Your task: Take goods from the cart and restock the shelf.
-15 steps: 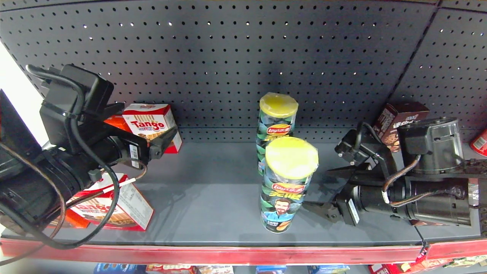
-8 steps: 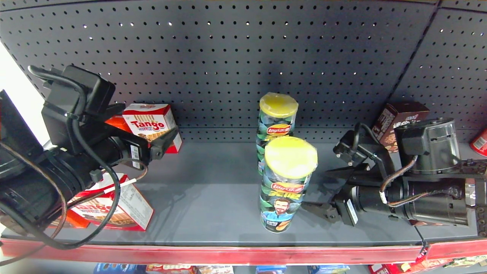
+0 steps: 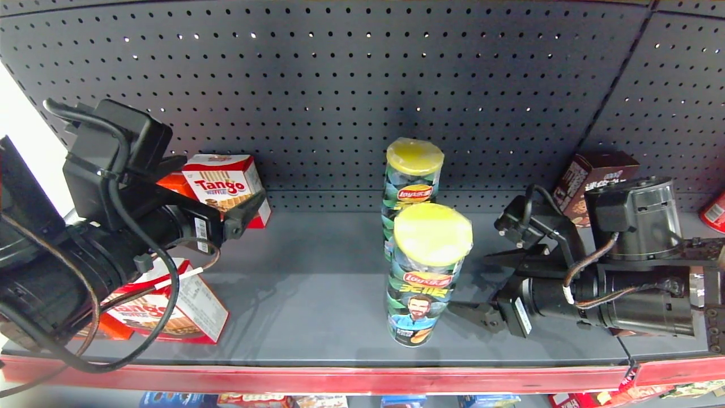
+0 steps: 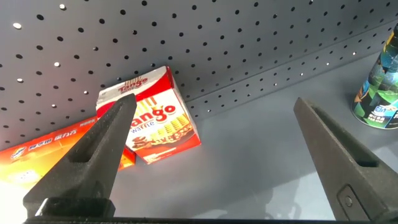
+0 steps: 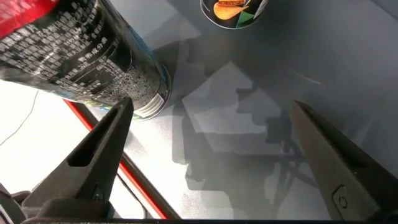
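Observation:
Two chip cans with yellow lids stand on the grey shelf [image 3: 306, 294], one behind the other. The front can [image 3: 429, 272] is near the shelf's front and the rear can [image 3: 413, 170] is near the pegboard. My right gripper [image 3: 481, 286] is open just right of the front can, not touching it. In the right wrist view that can [image 5: 81, 56] lies beside one finger of the gripper [image 5: 208, 155], and the rear can's base [image 5: 236, 9] is farther off. My left gripper [image 3: 221, 187] is open and holds nothing, in front of a red-and-white wafer box [image 4: 155, 118].
A second wafer box [image 3: 170, 306] lies tilted at the shelf's front left. A brown box [image 3: 595, 175] and a red package [image 3: 715, 212] stand at the right. The pegboard back wall [image 3: 340, 85] closes the rear. The red front lip [image 3: 340, 378] edges the shelf.
The right arm has barely moved. The left arm has barely shifted. Both grippers stay open and the cans have not moved.

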Controlling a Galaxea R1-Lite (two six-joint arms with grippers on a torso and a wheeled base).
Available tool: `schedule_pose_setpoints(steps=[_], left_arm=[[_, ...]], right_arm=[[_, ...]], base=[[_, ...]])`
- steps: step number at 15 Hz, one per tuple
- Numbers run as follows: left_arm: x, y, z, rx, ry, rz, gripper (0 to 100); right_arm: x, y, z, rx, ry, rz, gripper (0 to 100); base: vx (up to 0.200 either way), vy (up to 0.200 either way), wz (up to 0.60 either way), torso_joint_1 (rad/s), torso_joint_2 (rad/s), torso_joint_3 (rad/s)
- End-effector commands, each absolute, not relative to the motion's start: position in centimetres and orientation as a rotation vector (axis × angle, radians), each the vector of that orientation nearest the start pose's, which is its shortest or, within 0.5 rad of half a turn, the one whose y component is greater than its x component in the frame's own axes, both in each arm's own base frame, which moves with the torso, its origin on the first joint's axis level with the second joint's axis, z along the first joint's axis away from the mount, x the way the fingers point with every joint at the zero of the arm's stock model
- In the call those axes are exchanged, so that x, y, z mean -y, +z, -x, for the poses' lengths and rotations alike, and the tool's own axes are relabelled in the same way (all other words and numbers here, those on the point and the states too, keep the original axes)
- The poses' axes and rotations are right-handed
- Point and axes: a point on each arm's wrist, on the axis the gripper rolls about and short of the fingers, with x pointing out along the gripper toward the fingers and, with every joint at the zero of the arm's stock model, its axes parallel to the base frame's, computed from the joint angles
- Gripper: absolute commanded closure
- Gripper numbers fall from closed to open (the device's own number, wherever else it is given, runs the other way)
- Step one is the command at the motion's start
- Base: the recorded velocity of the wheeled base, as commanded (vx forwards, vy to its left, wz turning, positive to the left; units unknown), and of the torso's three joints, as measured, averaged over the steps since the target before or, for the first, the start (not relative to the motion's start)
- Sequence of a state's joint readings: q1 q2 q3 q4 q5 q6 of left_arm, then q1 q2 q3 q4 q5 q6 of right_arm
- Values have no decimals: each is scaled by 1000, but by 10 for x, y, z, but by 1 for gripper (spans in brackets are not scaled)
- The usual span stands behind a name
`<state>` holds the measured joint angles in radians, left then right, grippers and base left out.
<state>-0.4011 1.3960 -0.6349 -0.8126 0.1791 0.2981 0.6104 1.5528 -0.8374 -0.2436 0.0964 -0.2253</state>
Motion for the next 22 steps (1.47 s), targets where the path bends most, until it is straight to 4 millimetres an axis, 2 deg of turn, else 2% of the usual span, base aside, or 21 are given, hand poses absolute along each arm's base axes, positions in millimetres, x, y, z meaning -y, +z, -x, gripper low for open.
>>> schedule_pose_setpoints(steps=[1, 4, 7, 8, 9, 10, 11, 13, 14, 15, 17, 19, 20, 22], left_arm=[[85, 235, -212, 81, -212, -282, 0], [85, 235, -211, 83, -212, -281, 0], [78, 241, -193, 111, -210, -276, 0], [71, 250, -174, 155, -207, -273, 0], [69, 256, -163, 191, -215, -264, 0], [68, 258, -159, 206, -217, -259, 0], [62, 267, -144, 262, -209, -240, 0], [52, 272, -117, 313, -216, -220, 0], [50, 272, -113, 314, -214, -220, 0], [42, 271, -98, 340, -210, -212, 0], [32, 267, -76, 384, -200, -196, 0], [20, 261, -52, 440, -172, -189, 0], [17, 256, -46, 442, -165, -202, 0], [1, 223, -13, 394, -167, -257, 0]], right_arm=[[-155, 195, -217, -389, 745, 335, 0], [-150, 197, -216, -383, 722, 335, 0], [-130, 224, -204, -269, 656, 293, 0], [-108, 245, -188, -171, 601, 264, 0], [-90, 257, -171, -111, 557, 246, 0], [-82, 261, -162, -83, 531, 240, 0], [-61, 266, -133, -19, 463, 223, 0], [-38, 258, -89, 58, 425, 194, 0], [-34, 256, -79, 78, 417, 188, 0], [-21, 248, -54, 128, 389, 166, 0], [-8, 222, -18, 119, 381, 118, 0], [2, 195, 6, 113, 377, 99, 0], [3, 188, 11, 114, 376, 92, 0], [8, 155, 24, 124, 373, 84, 0]], base=[[0, 0, 0, 0, 0, 0], [0, 0, 0, 0, 0, 0], [0, 0, 0, 0, 0, 0], [0, 0, 0, 0, 0, 0], [0, 0, 0, 0, 0, 0], [0, 0, 0, 0, 0, 0], [0, 0, 0, 0, 0, 0], [0, 0, 0, 0, 0, 0], [0, 0, 0, 0, 0, 0], [0, 0, 0, 0, 0, 0], [0, 0, 0, 0, 0, 0], [0, 0, 0, 0, 0, 0], [0, 0, 0, 0, 0, 0], [0, 0, 0, 0, 0, 0]])
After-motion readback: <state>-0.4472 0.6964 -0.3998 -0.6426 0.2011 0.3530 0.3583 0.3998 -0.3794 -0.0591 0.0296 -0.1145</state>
